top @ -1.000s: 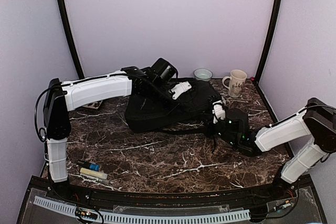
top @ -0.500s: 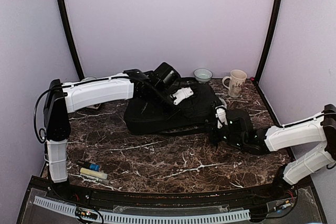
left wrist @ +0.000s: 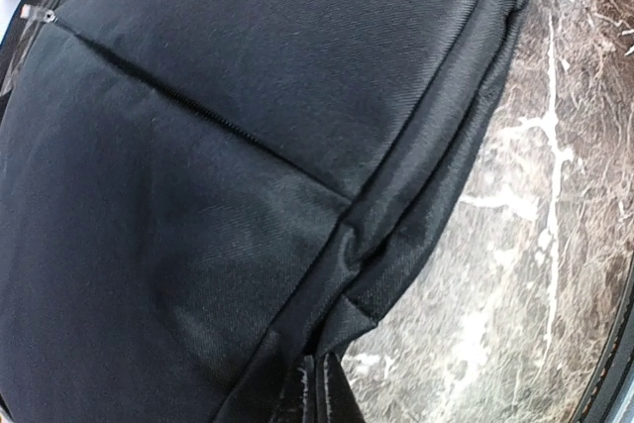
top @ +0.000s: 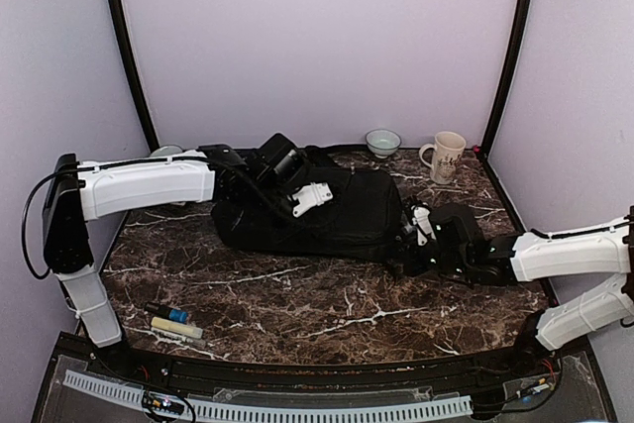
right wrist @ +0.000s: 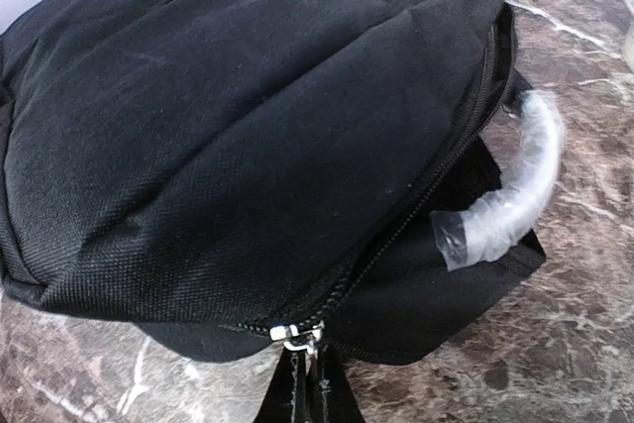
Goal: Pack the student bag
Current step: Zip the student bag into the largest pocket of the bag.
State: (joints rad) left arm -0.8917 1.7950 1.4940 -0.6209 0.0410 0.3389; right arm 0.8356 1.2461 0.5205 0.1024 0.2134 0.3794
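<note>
Pinching with tips half cut off, the right pincer point(right wrist: 302, 383), arm stretched low over the surface point(top: 297, 294), is clamped on the zip pull point(right wrist: 295, 332) at the near corner of the one bag point(top: 347, 210) lying mid-surface, the left pincer point(left wrist: 319, 393), reaching from the left, on its fabric edge; beyond stand one mug point(top: 447, 156), one bowl point(top: 382, 140).
</note>
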